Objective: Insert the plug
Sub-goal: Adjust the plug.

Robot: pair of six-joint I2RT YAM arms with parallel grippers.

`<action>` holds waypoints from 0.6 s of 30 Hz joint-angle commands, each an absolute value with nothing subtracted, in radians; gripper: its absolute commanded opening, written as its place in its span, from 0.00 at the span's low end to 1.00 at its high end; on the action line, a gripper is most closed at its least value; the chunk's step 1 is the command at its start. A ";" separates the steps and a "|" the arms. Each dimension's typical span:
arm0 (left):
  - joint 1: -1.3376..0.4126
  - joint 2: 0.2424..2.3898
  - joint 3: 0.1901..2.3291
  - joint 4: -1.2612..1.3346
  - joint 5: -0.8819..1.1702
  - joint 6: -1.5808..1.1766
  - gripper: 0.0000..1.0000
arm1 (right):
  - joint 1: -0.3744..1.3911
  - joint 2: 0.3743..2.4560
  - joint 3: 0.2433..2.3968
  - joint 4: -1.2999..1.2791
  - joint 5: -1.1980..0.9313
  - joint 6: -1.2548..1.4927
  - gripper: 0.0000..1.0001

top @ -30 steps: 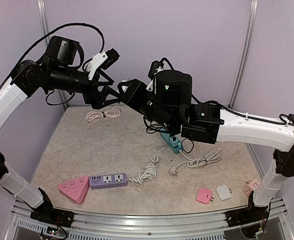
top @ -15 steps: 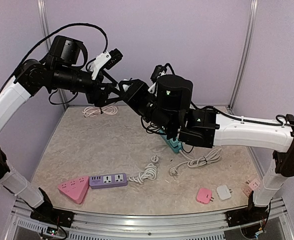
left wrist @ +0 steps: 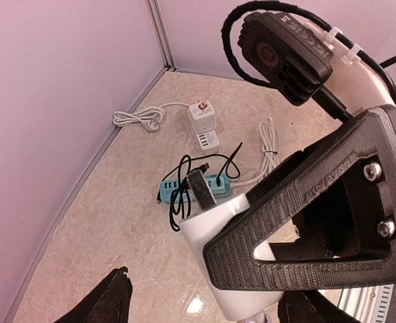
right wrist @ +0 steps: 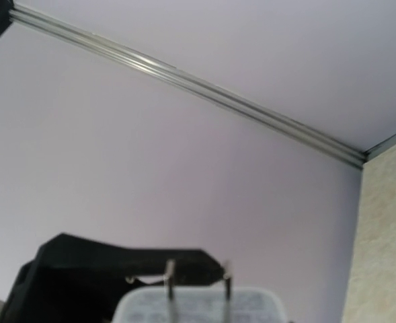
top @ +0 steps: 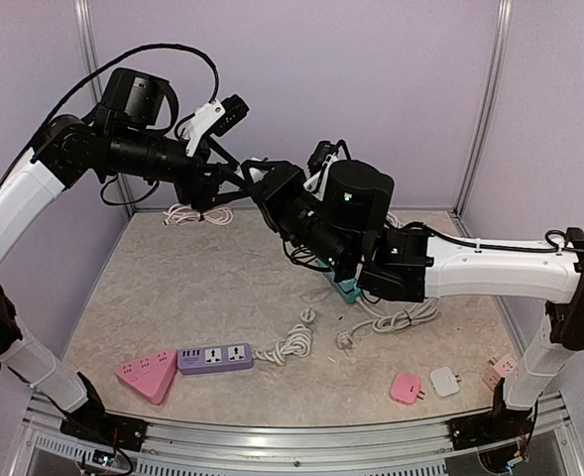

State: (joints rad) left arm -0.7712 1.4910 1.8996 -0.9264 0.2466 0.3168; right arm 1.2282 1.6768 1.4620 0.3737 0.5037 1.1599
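Plug [right wrist: 198,304], 2 prongs [right wrist: 170,279], clamped in right gripper [top: 262,183]; left gripper [left wrist: 208,296] spread.

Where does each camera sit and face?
Top external: above and behind the bases, looking down at the table; left arm and right arm meet midair.
Left wrist: looks down at the teal power strip; own fingertips below, right end effector gripping a white plug.
Right wrist: faces the wall; only that plug's prongs clear.
Shared: both wrist views show that plug.

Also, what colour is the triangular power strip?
Pink. The triangular power strip shows best in the top external view.
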 commanded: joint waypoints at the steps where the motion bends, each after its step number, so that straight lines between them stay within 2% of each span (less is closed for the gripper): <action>1: -0.775 1.502 1.930 -0.868 0.240 0.286 0.68 | 1.225 1.668 1.436 0.404 0.446 1.218 0.00; 7: -0.774 1.525 1.936 -0.828 0.302 0.181 0.60 | 1.233 1.705 1.501 0.374 0.439 1.174 0.00; 10: -0.775 1.534 1.939 -0.821 0.321 0.162 0.52 | 1.243 1.717 1.528 0.367 0.449 1.141 0.00; 15: -0.772 1.532 1.937 -0.828 0.294 0.185 0.25 | 1.244 1.717 1.537 0.337 0.444 1.133 0.00; 18: -0.763 1.525 1.931 -0.832 0.288 0.197 0.02 | 1.245 1.714 1.536 0.317 0.444 1.134 0.00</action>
State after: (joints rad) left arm -0.7780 1.5208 1.9087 -0.8898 0.2794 0.2234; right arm 1.2171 1.6974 1.5230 0.3637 0.5339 1.1671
